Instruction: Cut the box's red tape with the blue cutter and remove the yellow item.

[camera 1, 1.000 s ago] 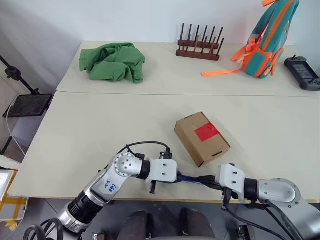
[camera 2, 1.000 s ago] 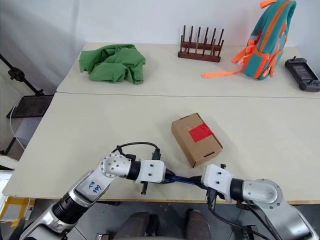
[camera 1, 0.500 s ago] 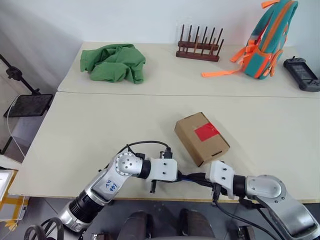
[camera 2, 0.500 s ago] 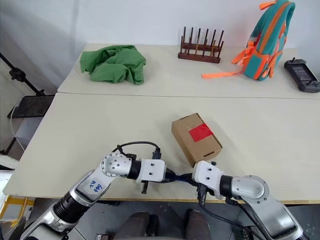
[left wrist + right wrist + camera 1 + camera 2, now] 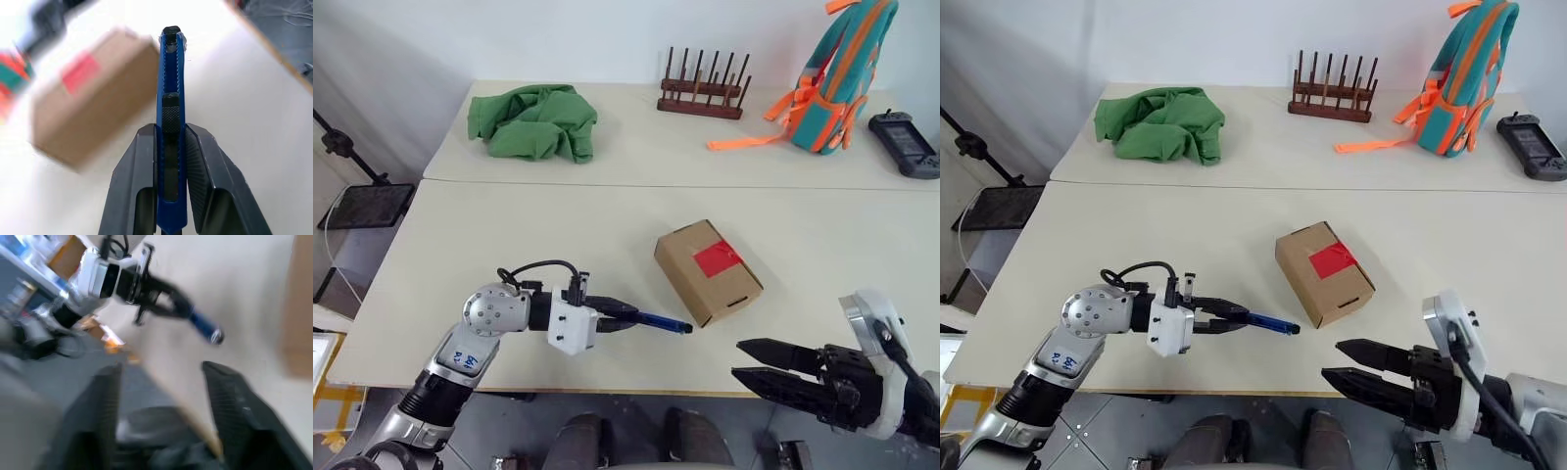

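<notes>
Left gripper point(image 5: 1234, 321): I have its jaws clamped on the handle of the slim blue pen-like cutter point(image 5: 1271, 323), tip pointing toward the carton.
Right gripper point(image 5: 1356, 364): jaws spread apart with nothing in them, hanging off the table's near edge, free, I judge, to take the cutter.
Small brown cardboard box point(image 5: 1324, 273): flaps shut, lying on the pale table point(image 5: 1136, 235) just beyond the cutter's tip, not touching it.
Bright red tape patch point(image 5: 1333, 259): on the box's upward face, uncut, reachable from above.
Yellow item: I judge it sealed inside.
Next: bring the right gripper to the cutter's free end and close it there.
</notes>
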Controlling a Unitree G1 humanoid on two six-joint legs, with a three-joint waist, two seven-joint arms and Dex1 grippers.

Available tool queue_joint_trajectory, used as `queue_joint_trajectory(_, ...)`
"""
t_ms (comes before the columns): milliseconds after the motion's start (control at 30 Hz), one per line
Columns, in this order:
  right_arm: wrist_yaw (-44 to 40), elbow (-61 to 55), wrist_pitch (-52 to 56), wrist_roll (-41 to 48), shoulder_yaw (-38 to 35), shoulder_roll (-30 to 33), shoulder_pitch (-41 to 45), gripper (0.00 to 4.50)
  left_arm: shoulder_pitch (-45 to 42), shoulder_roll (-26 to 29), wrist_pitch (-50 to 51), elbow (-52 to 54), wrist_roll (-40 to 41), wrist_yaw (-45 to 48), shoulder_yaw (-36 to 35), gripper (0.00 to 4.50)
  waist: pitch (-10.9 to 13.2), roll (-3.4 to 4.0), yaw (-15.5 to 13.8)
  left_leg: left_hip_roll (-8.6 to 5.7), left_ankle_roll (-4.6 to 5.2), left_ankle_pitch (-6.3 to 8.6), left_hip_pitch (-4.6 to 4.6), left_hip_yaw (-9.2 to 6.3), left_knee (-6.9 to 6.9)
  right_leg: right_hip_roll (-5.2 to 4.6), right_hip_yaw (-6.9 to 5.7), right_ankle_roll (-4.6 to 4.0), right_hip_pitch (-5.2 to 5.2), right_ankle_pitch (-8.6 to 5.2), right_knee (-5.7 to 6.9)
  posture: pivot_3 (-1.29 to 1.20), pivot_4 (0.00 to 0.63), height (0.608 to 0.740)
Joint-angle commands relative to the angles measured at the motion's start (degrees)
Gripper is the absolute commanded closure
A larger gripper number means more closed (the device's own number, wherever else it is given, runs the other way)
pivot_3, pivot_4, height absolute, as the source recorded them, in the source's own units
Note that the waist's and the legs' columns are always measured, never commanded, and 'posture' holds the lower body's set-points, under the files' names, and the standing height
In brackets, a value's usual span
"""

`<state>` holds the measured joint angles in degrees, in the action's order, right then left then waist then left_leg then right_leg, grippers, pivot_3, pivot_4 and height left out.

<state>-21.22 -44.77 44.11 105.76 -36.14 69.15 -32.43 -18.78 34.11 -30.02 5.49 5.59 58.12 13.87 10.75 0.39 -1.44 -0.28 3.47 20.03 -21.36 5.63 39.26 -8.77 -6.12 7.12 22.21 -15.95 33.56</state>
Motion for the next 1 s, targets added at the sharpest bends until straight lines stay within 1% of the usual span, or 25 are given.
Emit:
queue_joint_trajectory(33,7.5,1.0,-3.2,7.2,4.2,3.6,3.9,0.22,-3.3,-1.6,-8.7,-0.7,-0.5,-2.0,-1.4,4.02,0.0,-0.16,0.0,0.01,-0.02,-0.01,-0.03,0.01,0.0,0.01,-0.03,0.0,0.01,0.04,-0.06,0.0,0.15,0.74)
queue_joint_trajectory(67,8.3,1.0,-4.8,7.2,6.7,3.4,5.9,0.02,-4.2,-2.2,-9.9,-1.6,-1.2,-2.5,-1.1,4.02,0.0,-0.18,0.0,0.02,-0.02,-0.03,-0.06,-0.01,0.0,0.03,-0.05,-0.01,0.04,0.04,-0.08,0.0,0.15,0.74)
queue_joint_trajectory(167,11.5,0.8,-8.4,7.2,14.6,1.4,13.8,0.02,-7.1,-4.3,-10.9,-4.0,-3.6,-5.1,-0.8,4.02,0.0,-0.14,-0.3,0.03,0.01,-0.05,-0.21,-0.03,-0.03,0.15,-0.14,0.0,0.16,0.04,-0.1,0.0,0.15,0.74)
queue_joint_trajectory(233,12.8,1.4,-7.4,7.2,17.2,2.2,17.0,0.02,-8.4,-5.3,-11.1,-5.2,-4.6,-6.1,-0.4,4.02,0.0,-0.15,-0.2,0.0,0.09,-0.11,-0.29,0.01,-0.02,0.25,-0.22,0.06,0.19,0.07,0.08,0.0,0.15,0.74)
queue_joint_trajectory(333,16.3,2.3,-7.1,7.2,21.9,1.1,22.3,0.02,-9.5,-6.5,-11.3,-6.0,-5.8,-7.3,0.2,4.02,0.0,-0.15,-0.2,-0.02,0.17,-0.13,-0.4,0.02,0.06,0.31,-0.78,0.12,0.2,0.1,0.05,0.0,0.15,0.74)
queue_joint_trajectory(500,19.4,3.6,-5.3,7.2,26.9,0.0,28.8,0.02,-9.8,-7.5,-10.8,-6.1,-7.0,-8.9,1.0,4.02,0.0,-0.15,-0.2,-0.03,0.23,-0.12,-0.94,-0.29,0.58,0.34,-1.34,0.17,0.29,0.13,0.06,0.0,0.15,0.74)
queue_joint_trajectory(700,22.3,4.8,-4.6,7.2,29.7,-3.4,33.0,0.02,-10.0,-7.4,-10.6,-5.9,-7.5,-9.4,1.6,4.02,0.0,-0.15,-0.2,-0.03,0.31,-0.16,-0.98,-0.35,0.81,0.17,-1.3,0.3,0.19,0.22,0.05,0.0,0.15,0.74)
queue_joint_trajectory(800,23.0,5.2,-4.2,7.2,29.9,-4.9,34.0,0.61,-10.2,-7.3,-10.7,-6.0,-7.7,-9.5,1.6,4.02,0.0,-0.15,-0.2,0.0,0.31,-0.16,-0.97,-0.36,0.81,0.16,-1.28,0.3,0.2,0.23,0.06,0.0,0.15,0.74)
queue_joint_trajectory(1000,24.3,6.1,-3.2,7.2,30.4,-6.9,36.2,2.69,-10.5,-7.3,-10.5,-5.9,-8.0,-9.8,1.8,4.02,0.0,-0.15,-0.1,0.0,0.31,-0.16,-0.98,-0.36,0.8,0.18,-1.3,0.29,0.21,0.23,0.06,0.0,0.15,0.74)
